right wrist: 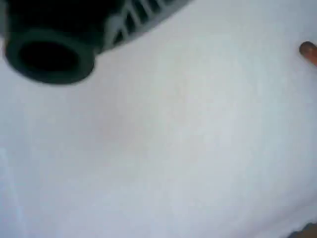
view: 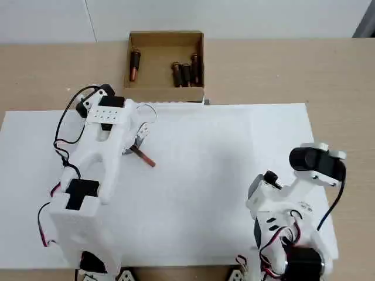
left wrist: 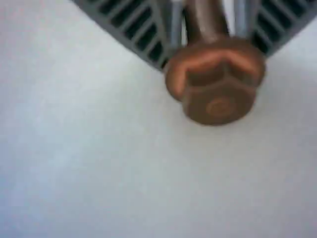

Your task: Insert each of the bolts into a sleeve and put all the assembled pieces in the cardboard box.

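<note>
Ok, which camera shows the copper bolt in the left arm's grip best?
The left wrist view: the copper-coloured hex-head metal bolt sits close up, head toward the lens, shank between the jaws. The high view shows it small, slanting toward the white sheet. The right wrist view catches a copper end, probably its, at the edge.

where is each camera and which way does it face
high: above the table, looking down on both arms and a brown cardboard box
left wrist: on left arm, facing its hand gripping a copper hex-head bolt
right wrist: on right arm, facing its hand holding a black tubular sleeve
shared: high also shows that bolt
</note>
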### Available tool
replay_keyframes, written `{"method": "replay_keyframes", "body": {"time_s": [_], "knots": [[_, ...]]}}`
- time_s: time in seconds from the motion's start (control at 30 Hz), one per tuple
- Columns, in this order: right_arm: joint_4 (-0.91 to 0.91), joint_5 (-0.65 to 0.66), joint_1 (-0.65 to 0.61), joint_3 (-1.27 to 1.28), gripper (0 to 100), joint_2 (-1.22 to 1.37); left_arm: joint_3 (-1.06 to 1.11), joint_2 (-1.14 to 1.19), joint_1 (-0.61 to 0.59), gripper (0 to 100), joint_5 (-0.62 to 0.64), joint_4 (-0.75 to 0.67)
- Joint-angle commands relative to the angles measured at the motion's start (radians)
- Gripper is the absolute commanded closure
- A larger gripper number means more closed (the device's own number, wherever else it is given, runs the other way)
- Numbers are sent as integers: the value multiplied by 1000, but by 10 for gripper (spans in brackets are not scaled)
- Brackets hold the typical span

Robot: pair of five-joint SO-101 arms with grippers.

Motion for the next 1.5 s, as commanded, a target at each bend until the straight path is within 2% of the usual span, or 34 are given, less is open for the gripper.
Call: {"method": "replay_keyframes", "body": {"time_s": [0.0,0.03,0.17,0.27,0.43,0.6,0.8,1.0,1.23,1.47], "knots": [[-19,9,10,-3,995,-7,-7,0,-6,966,2,-6],[-19,9,10,-3,995,-8,-8,0,-6,994,2,-6],[-24,9,10,-9,995,-8,-18,-2,-6,995,2,5],[-24,9,8,-11,995,-8,-81,-2,-6,995,2,63],[-18,20,8,-64,995,-8,-285,-3,17,995,-6,233],[-18,91,13,-71,995,-8,-567,-3,49,995,-48,434],[-10,140,13,-74,995,-10,-731,-115,87,995,-146,437],[44,203,15,-75,995,-12,-628,-348,195,995,-269,436],[48,295,13,-57,995,-157,-325,-634,252,995,-339,427],[-7,311,10,37,995,-216,44,-896,245,995,-344,244]]}}
